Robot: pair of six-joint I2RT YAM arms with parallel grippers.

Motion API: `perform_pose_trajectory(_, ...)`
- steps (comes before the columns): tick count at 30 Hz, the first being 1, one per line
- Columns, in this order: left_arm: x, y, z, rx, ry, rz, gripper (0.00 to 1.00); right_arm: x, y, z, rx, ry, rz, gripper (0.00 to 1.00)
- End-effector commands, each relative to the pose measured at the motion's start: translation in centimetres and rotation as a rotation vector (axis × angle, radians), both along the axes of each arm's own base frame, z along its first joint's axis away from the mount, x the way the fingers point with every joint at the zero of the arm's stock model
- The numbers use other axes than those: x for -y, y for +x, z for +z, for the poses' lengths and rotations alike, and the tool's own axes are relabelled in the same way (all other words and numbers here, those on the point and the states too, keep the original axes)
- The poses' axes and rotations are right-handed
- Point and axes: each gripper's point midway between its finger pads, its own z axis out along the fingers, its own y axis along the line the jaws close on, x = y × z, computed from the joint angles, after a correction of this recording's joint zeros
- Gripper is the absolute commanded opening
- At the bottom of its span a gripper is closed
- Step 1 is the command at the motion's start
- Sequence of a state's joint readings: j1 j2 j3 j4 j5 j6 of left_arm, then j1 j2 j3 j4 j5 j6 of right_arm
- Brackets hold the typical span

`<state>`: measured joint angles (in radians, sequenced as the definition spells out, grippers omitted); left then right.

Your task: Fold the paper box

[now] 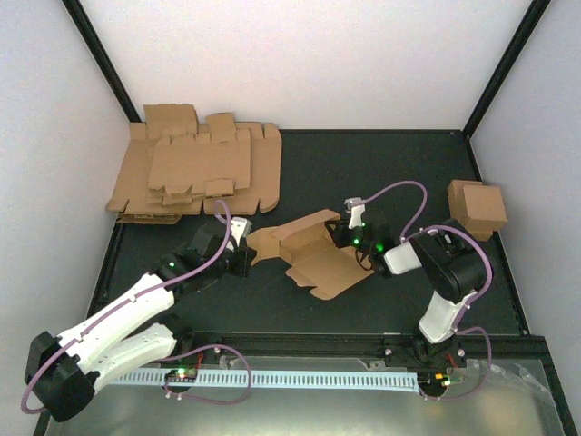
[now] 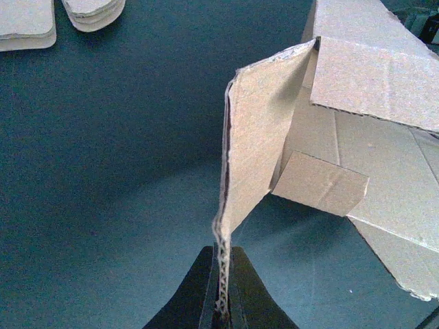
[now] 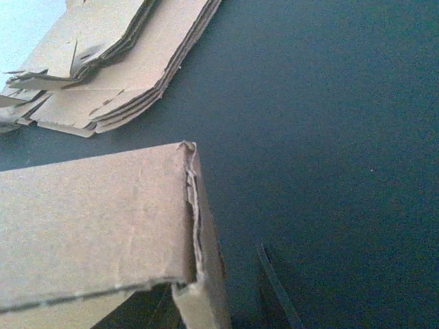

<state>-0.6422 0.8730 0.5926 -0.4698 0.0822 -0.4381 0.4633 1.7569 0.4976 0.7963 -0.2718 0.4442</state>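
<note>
box (image 3: 96, 219): folded wall is filling the lower left, its corner edge facing the camera | blanks (image 3: 103, 68): are lying stacked upper left | surface (image 3: 329, 137): is carrying the blanks

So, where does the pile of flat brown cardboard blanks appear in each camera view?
Top external: pile of flat brown cardboard blanks, upper left of the picture.
Left wrist: only its rounded stacked edges, top left corner.
Right wrist: upper left, layered edges showing.
Shared landmark: the half-folded brown cardboard box, seen in all three views.
</note>
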Motion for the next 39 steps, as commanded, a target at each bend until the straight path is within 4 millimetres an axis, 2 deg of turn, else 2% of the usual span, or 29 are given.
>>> perform_pose_trajectory(1, 0.6, 0.6, 1.8, 0.029, -0.037, -0.013, 0.02, 0.2, 0.3, 0.1, 0.016, -0.018, -0.003, 0.25)
perform_pose_trajectory(6, 0.7, 0.6, 2.0, 0.036, -0.042, -0.017, 0.02, 0.7, 0.0, 0.3, 0.021, -0.022, -0.019, 0.03)
perform_pose_trajectory(7, 0.8, 0.6, 2.1, 0.035, -0.046, -0.022, 0.02, 0.7, 0.0, 0.4, 0.024, -0.021, -0.024, 0.02)
perform_pose_trajectory(23, 1.6, 0.2, 2.9, 0.025, -0.105, -0.042, 0.01, 1.7, -0.3, 0.9, 0.041, -0.092, -0.091, 0.03)
perform_pose_trajectory(31, 1.9, 0.1, 3.3, 0.017, -0.133, -0.050, 0.07, 2.6, -1.1, 1.4, 0.025, -0.101, -0.147, 0.04)
perform_pose_trajectory(34, 2.0, 0.0, 3.4, 0.015, -0.145, -0.049, 0.18, 2.9, -1.6, 1.7, 0.015, -0.081, -0.158, 0.04)
perform_pose_trajectory(37, 2.1, 0.0, 3.8, 0.022, -0.162, -0.045, 0.39, 3.2, -2.1, 2.1, 0.004, -0.062, -0.172, 0.04)
perform_pose_trajectory(39, 2.0, -0.1, 4.4, 0.037, -0.173, -0.043, 0.58, 3.4, -2.3, 2.3, -0.007, -0.053, -0.183, 0.02)
